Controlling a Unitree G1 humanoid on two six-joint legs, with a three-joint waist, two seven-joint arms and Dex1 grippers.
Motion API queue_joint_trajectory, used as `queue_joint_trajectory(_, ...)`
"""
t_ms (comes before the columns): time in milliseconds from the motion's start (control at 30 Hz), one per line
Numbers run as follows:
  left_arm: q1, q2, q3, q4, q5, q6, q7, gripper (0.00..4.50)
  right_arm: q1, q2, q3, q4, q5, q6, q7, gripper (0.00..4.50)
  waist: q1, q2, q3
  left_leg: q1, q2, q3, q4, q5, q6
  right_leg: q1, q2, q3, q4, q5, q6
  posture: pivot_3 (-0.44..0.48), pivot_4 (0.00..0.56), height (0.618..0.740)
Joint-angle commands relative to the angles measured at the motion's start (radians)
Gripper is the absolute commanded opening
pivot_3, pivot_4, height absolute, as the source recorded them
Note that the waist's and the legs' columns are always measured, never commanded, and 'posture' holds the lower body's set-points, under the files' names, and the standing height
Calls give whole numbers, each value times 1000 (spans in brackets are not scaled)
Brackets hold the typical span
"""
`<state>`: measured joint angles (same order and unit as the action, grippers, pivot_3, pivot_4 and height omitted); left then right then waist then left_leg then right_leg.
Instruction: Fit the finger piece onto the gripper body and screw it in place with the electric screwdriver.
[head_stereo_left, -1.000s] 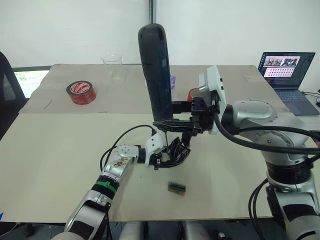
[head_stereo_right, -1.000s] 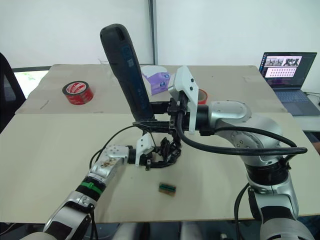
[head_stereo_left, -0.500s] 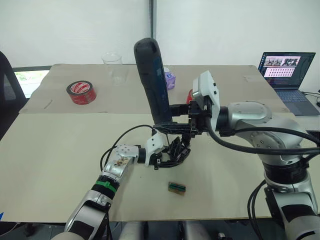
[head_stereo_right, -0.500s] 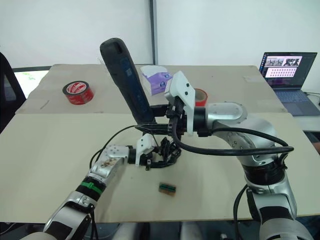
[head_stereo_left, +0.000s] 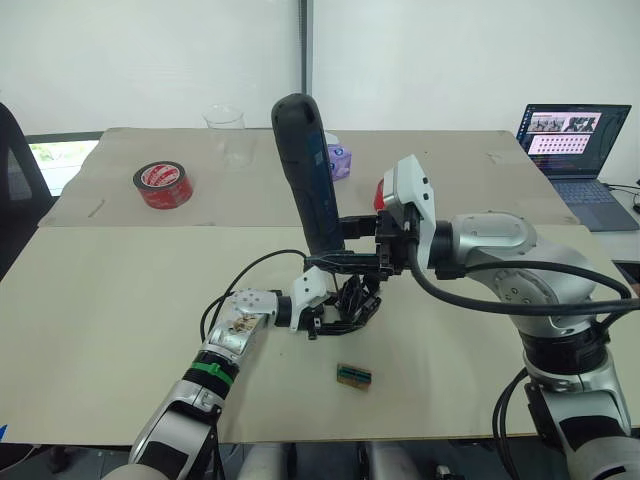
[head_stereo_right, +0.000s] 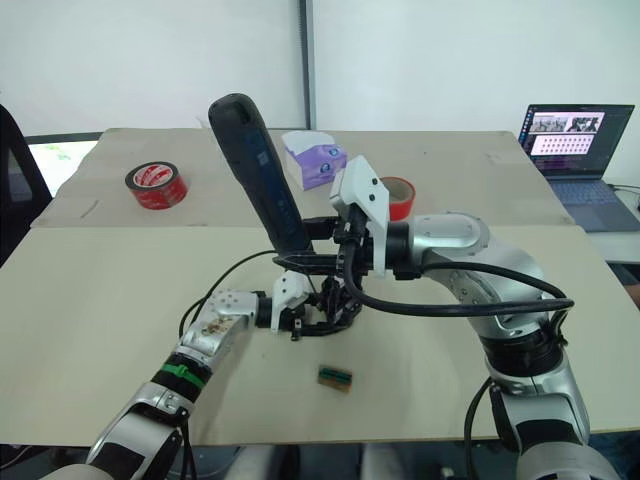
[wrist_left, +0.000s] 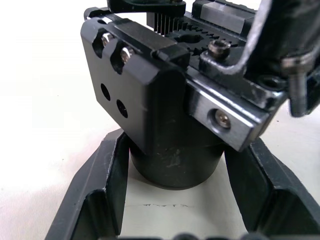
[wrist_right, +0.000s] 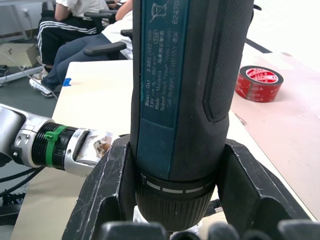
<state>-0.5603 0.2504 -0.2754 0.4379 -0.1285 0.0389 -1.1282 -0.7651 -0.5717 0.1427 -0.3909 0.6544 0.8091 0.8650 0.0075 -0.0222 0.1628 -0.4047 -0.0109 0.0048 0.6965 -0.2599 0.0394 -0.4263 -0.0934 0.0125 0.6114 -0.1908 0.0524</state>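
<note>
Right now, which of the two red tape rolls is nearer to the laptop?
The red tape roll behind the right arm, near the purple box; the other red roll lies far left.

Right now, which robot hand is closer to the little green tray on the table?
Left. The left gripper sits on the table just up-left of the green tray, holding the gripper body. The right gripper is higher up, gripping the electric screwdriver.

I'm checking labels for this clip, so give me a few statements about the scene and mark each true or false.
1. The right gripper holds the electric screwdriver. True.
2. The left gripper clasps the gripper body. True.
3. The screwdriver lies flat on the table. False: it stands nearly upright, tip down over the gripper body.
4. The red tape roll sits beside the laptop. False: it is on the table's far left; the laptop is far right.
</note>
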Motion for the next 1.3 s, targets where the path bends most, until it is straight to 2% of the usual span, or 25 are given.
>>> queue_joint_trajectory(33,2,1,6,-38,-15,-10,-10,2284,-25,12,-47,-33,25,-16,-9,1887,0,0,0,0,0,0,0,0,0,0,0,0,0,0,0,0,150,740)
queue_joint_trajectory(800,-7,3,7,-35,-16,-9,-16,2284,-78,3,-81,-33,62,24,-39,1887,-1,0,0,0,0,0,0,0,0,0,0,0,0,0,0,0,150,740)
queue_joint_trajectory(1300,-10,-1,8,-33,-16,-10,-12,2284,-47,11,-65,-32,43,9,-37,1887,-1,0,0,0,0,0,0,0,0,0,0,0,0,0,0,0,150,740)
